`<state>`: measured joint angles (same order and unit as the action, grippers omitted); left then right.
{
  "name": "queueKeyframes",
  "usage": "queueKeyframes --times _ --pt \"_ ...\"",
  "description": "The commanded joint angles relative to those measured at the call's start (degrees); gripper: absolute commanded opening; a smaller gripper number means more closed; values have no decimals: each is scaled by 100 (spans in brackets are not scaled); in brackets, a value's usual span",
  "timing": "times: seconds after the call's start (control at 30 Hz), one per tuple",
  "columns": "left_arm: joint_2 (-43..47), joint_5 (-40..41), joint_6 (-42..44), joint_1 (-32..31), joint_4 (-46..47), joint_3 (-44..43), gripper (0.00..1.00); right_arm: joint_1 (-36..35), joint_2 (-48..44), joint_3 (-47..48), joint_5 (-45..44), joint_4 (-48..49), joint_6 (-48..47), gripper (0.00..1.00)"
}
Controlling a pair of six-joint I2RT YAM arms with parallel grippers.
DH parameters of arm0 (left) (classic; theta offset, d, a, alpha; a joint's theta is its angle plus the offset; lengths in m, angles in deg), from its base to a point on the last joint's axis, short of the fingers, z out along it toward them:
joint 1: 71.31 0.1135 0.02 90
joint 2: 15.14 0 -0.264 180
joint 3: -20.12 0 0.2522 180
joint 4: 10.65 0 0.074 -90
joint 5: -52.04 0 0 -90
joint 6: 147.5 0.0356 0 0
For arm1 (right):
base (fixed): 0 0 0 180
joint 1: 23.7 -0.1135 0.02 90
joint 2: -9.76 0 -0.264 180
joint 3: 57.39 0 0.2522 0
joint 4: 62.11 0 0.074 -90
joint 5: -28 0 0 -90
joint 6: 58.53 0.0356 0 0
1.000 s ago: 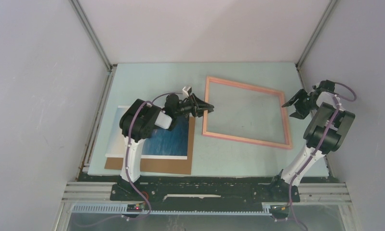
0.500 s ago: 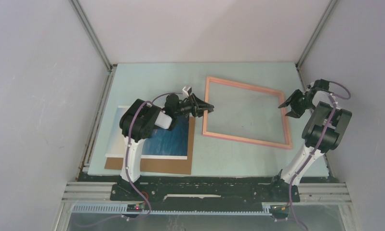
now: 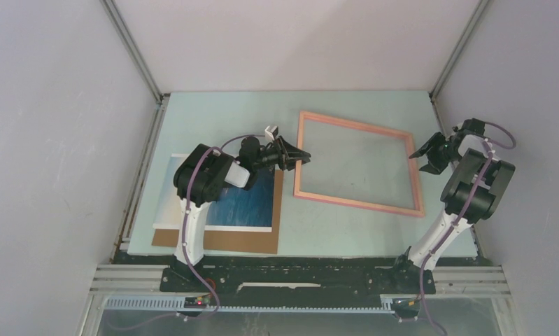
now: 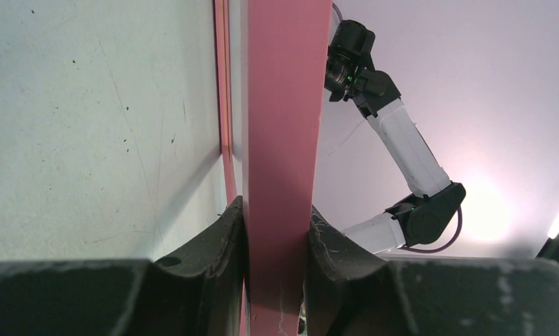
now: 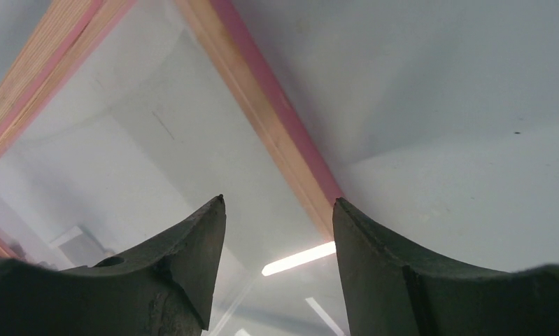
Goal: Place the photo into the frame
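Left gripper (image 3: 303, 158) is clamped narrow on the left rail of the frame (image 3: 357, 203), whose left side is held up off the table (image 3: 213, 119). Right gripper (image 3: 420, 159) hangs with jaws apart at the frame's right rail, gripping nothing. Off to the left, the photo (image 3: 252, 206) rests face-up on brown cardboard (image 3: 227, 241), partly under the left arm.

L arm (image 3: 206, 175) fwd, L jaws clamped, R arm (image 3: 476, 185) bent, R jaws apart
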<state>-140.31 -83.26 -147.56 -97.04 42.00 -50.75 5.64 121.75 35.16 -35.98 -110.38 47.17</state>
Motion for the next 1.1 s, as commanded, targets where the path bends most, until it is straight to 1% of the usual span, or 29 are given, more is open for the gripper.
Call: queueKeyframes --times 0.0,0.17,0.37,1.07 --pt "122 64 -133 42 495 34 2 39 55 -73 -37 30 -15 65" --pt "132 61 -128 42 489 28 2 -95 86 -95 -130 -24 -57 65" --pt "131 56 -143 42 489 32 2 -161 -203 -141 -316 -13 -59 64" --pt "118 61 -145 42 488 40 1 -210 -436 -242 -289 -99 -61 64"
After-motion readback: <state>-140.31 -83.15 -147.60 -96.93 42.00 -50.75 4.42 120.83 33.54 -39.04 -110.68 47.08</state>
